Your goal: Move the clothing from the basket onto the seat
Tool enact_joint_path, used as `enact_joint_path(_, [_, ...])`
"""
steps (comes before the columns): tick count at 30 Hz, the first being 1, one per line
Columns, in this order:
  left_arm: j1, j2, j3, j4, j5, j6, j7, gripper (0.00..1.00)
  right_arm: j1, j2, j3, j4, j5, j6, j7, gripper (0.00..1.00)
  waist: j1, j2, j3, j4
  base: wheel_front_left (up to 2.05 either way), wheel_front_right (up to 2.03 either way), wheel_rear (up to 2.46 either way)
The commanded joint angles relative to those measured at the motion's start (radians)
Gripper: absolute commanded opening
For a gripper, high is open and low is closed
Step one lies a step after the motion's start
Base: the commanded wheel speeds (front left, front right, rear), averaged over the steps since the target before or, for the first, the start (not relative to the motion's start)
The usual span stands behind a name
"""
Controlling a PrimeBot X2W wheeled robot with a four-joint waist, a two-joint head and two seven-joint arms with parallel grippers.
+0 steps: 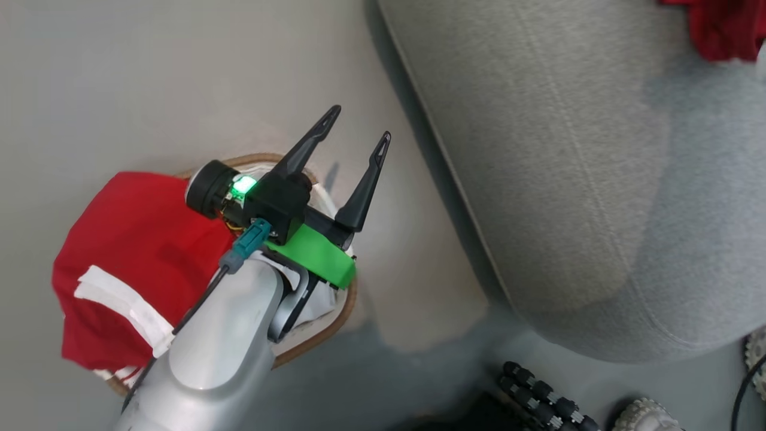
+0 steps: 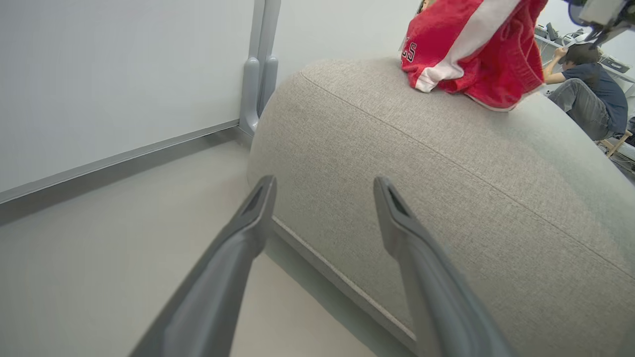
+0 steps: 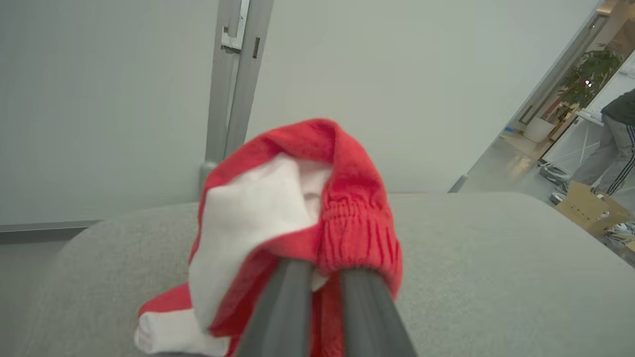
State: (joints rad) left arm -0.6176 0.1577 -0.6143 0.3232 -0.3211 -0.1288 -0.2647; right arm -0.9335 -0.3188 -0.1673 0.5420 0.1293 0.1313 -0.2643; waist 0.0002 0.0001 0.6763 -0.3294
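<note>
A piece of the red clothing (image 1: 131, 263) with white stripes lies over the basket (image 1: 335, 317), whose brown rim and white liner show on the floor. Above the basket's right end my left gripper (image 1: 362, 127) stands open and empty, its fingertips (image 2: 260, 196) pointing at the side of the grey seat (image 1: 574, 179). My right gripper (image 3: 325, 270) is shut on another red and white piece of clothing (image 3: 302, 198), whose lower end rests on the seat (image 3: 496, 258). That hanging piece (image 2: 471, 49) also shows at the top of the left wrist view and at the head view's top right corner (image 1: 721, 27).
The pale floor (image 1: 179, 78) runs between basket and seat. A white wall with a grey post (image 2: 260, 64) stands behind the seat. A seated person (image 2: 585, 89) is beyond the seat, and a standing person (image 3: 607, 148) near cardboard boxes. The robot's wheeled base (image 1: 544, 398) shows at the bottom.
</note>
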Motion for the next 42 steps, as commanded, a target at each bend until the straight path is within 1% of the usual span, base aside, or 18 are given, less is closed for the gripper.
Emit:
enact_joint_path(1, [0.018,-0.002,-0.002,0.004,-0.01,-0.003,0.0,1.0,0.047,0.016,-0.028,0.018,-0.014,-0.001,0.0,0.0,-0.0002,-0.0001,0.024,0.048,0.0,0.0,0.0])
enact_joint_path(5, [0.051,-0.009,0.01,0.014,-0.018,-0.003,0.0,1.0,0.158,0.05,-0.095,0.036,-0.028,-0.001,0.0,0.01,-0.0002,-0.0001,-0.013,0.047,0.0,0.0,0.0])
enact_joint_path(6, [0.062,-0.009,0.014,0.016,-0.02,-0.003,0.0,1.0,0.192,0.06,-0.109,0.03,-0.03,-0.001,0.0,0.39,-0.0002,-0.0001,-0.024,0.045,0.0,0.0,0.0])
enact_joint_path(7, [0.071,-0.01,0.017,0.019,-0.022,-0.003,0.0,1.0,0.219,0.071,-0.114,0.027,-0.032,-0.001,0.0,1.0,-0.0002,-0.0001,-0.036,0.043,0.0,0.0,0.0])
enact_joint_path(10, [0.098,-0.014,0.024,0.028,-0.022,-0.003,0.0,1.0,0.298,0.094,-0.142,-0.008,-0.031,-0.001,0.0,1.0,-0.0002,-0.0001,-0.076,0.036,0.0,0.0,0.0])
enact_joint_path(15, [0.137,-0.022,0.057,0.039,-0.014,-0.003,0.0,1.0,0.401,0.116,-0.149,-0.047,-0.02,-0.001,0.0,1.0,-0.0002,-0.0001,-0.148,0.035,0.0,0.0,0.0])
enact_joint_path(21, [0.197,-0.045,0.132,0.056,-0.001,-0.003,0.0,1.0,0.49,0.128,-0.103,-0.101,-0.011,-0.001,0.0,1.0,-0.0002,-0.0001,-0.238,0.056,0.0,0.0,0.0])
enact_joint_path(25, [0.247,-0.065,0.202,0.063,0.014,-0.003,0.0,1.0,0.531,0.143,-0.061,-0.147,-0.006,-0.001,0.0,1.0,-0.0002,-0.0001,-0.297,0.091,0.0,0.0,0.0])
enact_joint_path(29, [0.297,-0.083,0.284,0.075,0.033,0.001,0.0,1.0,0.555,0.18,-0.026,-0.182,0.008,-0.001,0.0,1.0,-0.0002,-0.0001,-0.35,0.136,0.0,0.0,0.0])
enact_joint_path(36, [0.351,-0.099,0.418,0.09,0.071,0.008,0.0,1.0,0.564,0.217,0.051,-0.193,0.011,-0.001,0.0,1.0,-0.0002,-0.0001,-0.413,0.23,0.0,0.0,0.0])
enact_joint_path(37, [0.361,-0.101,0.454,0.092,0.082,0.012,0.0,1.0,0.567,0.227,0.072,-0.192,0.011,-0.001,0.0,1.0,-0.0002,-0.0001,-0.426,0.253,0.0,0.0,0.0])
enact_joint_path(42, [0.393,-0.105,0.532,0.085,0.118,0.011,0.0,1.0,0.582,0.242,0.117,-0.185,0.006,-0.001,0.0,1.0,-0.0002,-0.0001,-0.461,0.298,0.0,0.0,0.0])
